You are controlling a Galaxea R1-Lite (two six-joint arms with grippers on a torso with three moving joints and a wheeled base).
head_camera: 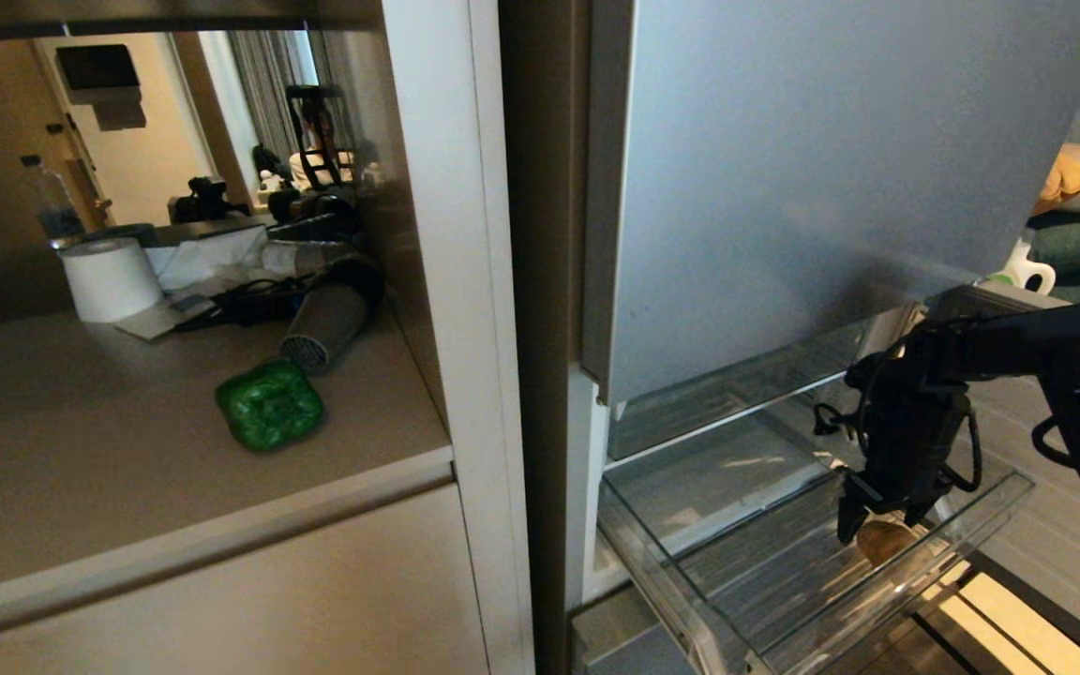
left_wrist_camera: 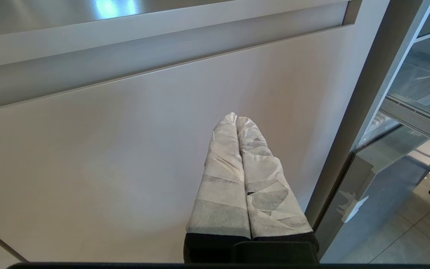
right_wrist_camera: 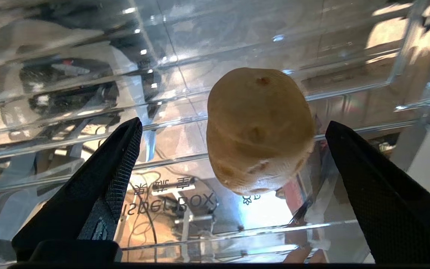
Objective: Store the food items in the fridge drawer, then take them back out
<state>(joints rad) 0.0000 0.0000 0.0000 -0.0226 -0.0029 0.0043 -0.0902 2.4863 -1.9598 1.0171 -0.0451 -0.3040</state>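
On the left, the glossy, lumpy green bell pepper (head_camera: 269, 403) sits on the beige worktop (head_camera: 127, 487), just in front of a grey hair dryer (head_camera: 326, 323) and well apart from the fridge, so it probably waits its turn. The left gripper (left_wrist_camera: 237, 123), its white-wrapped jaws pressed together on nothing, is parked facing a beige cabinet door (left_wrist_camera: 106, 157). To the right, the wide, clear plastic fridge drawer (head_camera: 990, 511) is pulled out. The right gripper (head_camera: 877, 534) reaches down into it, jaws spread wide on either side of the rounded tan-yellow potato (right_wrist_camera: 258, 130) without touching it. The potato lies on the drawer's ribbed bottom.
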